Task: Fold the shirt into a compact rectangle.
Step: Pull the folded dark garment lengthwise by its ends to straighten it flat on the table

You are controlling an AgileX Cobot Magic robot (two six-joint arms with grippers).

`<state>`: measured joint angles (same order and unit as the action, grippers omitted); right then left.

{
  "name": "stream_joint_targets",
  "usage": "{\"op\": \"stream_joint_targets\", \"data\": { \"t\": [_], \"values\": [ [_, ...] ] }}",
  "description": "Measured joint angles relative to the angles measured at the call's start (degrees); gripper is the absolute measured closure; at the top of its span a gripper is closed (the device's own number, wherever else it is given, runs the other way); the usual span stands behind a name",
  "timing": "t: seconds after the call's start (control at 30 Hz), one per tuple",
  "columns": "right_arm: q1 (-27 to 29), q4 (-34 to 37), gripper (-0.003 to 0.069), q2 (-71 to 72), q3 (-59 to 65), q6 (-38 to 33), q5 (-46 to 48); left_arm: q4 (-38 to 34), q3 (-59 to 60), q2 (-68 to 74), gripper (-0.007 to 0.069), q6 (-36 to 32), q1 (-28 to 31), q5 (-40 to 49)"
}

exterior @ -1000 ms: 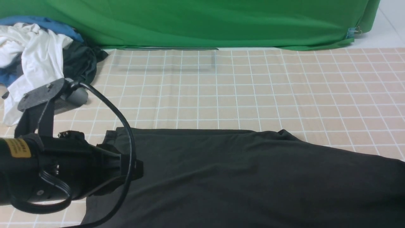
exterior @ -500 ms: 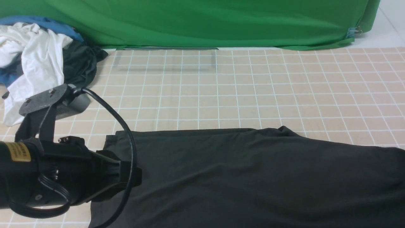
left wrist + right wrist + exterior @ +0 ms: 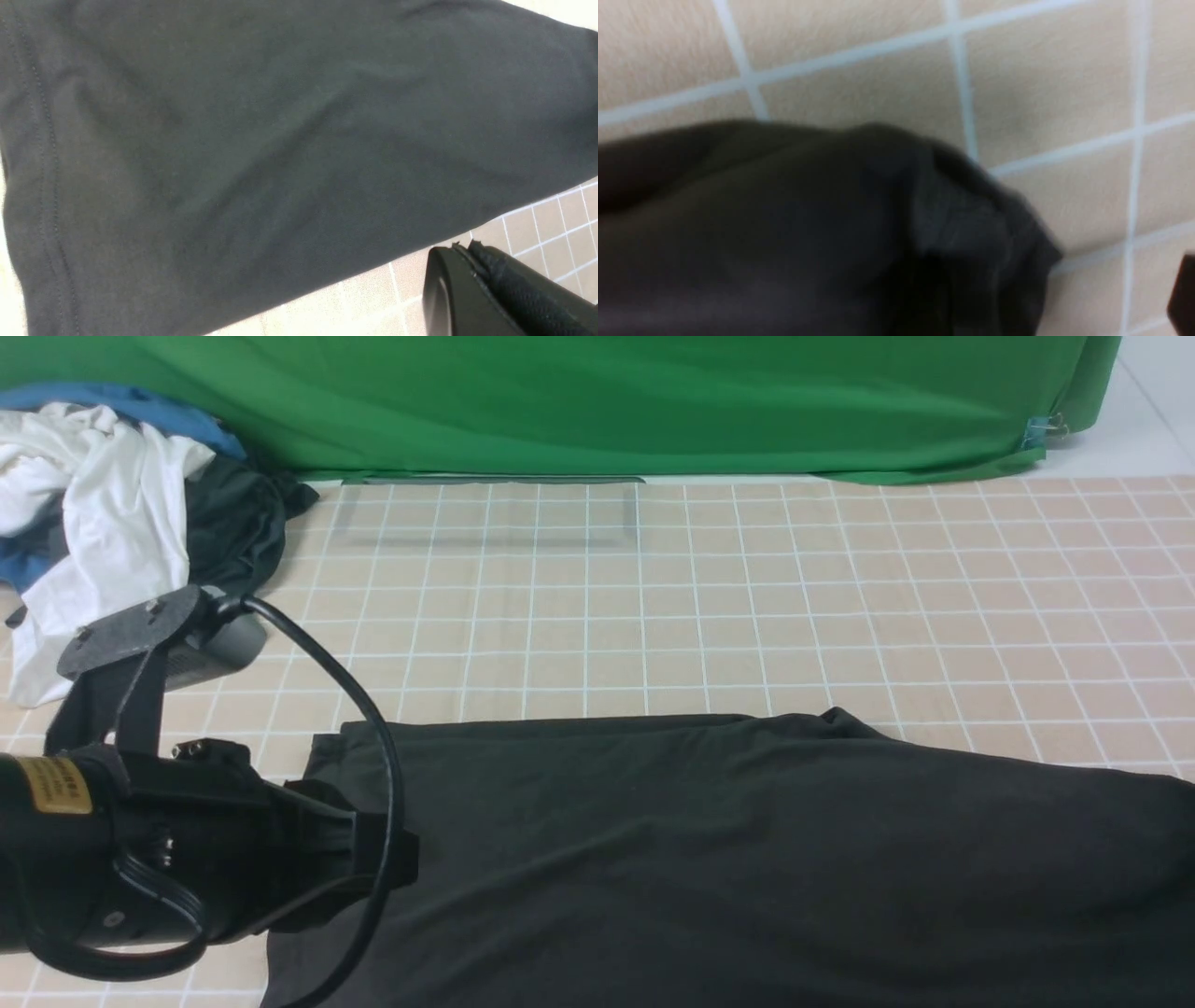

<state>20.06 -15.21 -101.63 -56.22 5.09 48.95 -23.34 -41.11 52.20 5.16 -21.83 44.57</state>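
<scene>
Across the near part of the table [image 3: 747, 607] the shirt [image 3: 728, 859] lay flat, its long axis running left to right. Left gripper [image 3: 397, 845], jaws closed, sat over its left end; right gripper, probably just beside the right end, seemed open.

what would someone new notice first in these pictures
The big black shirt spread flat across the near half of the checked tablecloth, filling most of the lower part of the front view. Next, the bulky left arm held over the shirt's left edge, then the green backdrop behind and the pile of clothes in the far left corner.
</scene>
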Motion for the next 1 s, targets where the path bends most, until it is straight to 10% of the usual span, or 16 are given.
{"op": "stream_joint_targets", "data": {
  "t": [0.2, 0.43, 1.0],
  "values": [
    [0.0, 1.6, 0.0074, -1.4, -0.7, -3.0, 0.4, 0.0, 0.0, 0.0, 0.0612, 0.0, 0.0, 0.3],
    [-0.3, 6.6, 0.0566, -2.6, -1.1, -5.1, 0.8, -0.1, 0.0, 0.0, 0.0612, 1.1, 0.0, 0.4],
    [-0.2, 6.2, 0.0601, 1.1, -2.2, -5.1, 1.7, -0.1, 0.0, 0.0, 0.0612, 1.5, 0.0, 1.9]
  ]
}}
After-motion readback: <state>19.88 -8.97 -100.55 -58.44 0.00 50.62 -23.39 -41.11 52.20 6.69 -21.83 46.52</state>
